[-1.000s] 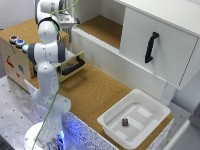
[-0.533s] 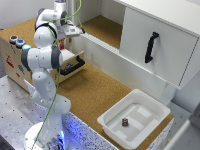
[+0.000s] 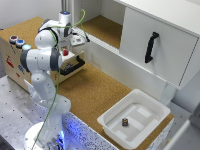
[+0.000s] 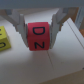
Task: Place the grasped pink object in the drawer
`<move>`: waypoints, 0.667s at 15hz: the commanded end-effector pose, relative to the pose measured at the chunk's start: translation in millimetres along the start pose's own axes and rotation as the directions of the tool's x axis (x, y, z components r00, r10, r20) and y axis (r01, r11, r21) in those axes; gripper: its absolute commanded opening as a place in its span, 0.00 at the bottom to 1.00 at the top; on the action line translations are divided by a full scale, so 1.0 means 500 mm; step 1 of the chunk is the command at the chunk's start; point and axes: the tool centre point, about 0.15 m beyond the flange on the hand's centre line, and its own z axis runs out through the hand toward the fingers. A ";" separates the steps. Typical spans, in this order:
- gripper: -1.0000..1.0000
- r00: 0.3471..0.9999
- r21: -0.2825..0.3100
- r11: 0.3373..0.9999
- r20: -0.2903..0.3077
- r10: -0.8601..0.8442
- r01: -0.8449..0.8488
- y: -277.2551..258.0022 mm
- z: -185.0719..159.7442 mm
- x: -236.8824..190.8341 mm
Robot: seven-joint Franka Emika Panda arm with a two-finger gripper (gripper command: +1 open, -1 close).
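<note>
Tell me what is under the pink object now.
Under the pink object, held in the gripper, the wrist view shows a pale surface and a yellow block beside. The exterior view suggests the drawer; its inside is hidden.

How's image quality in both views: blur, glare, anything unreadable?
Exterior view: soft all over; the pink object is a small smudge beside the arm, the buttons lack sharp edges, and blue glow spills around the robot base. Wrist view: blurred and dim, yet the pink object between the pincer fingers shows dark letters; the fingers smear at their edges.
</note>
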 end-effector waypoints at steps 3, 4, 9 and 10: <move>1.00 0.996 -0.027 0.998 0.069 0.060 -0.058 0.029 0.014 0.030; 1.00 0.995 -0.023 0.997 0.069 0.071 -0.069 0.027 -0.008 0.024; 1.00 0.986 -0.020 0.986 -0.008 0.168 -0.169 -0.001 -0.134 0.007; 1.00 0.980 -0.016 0.981 -0.031 0.195 -0.195 -0.008 -0.164 0.000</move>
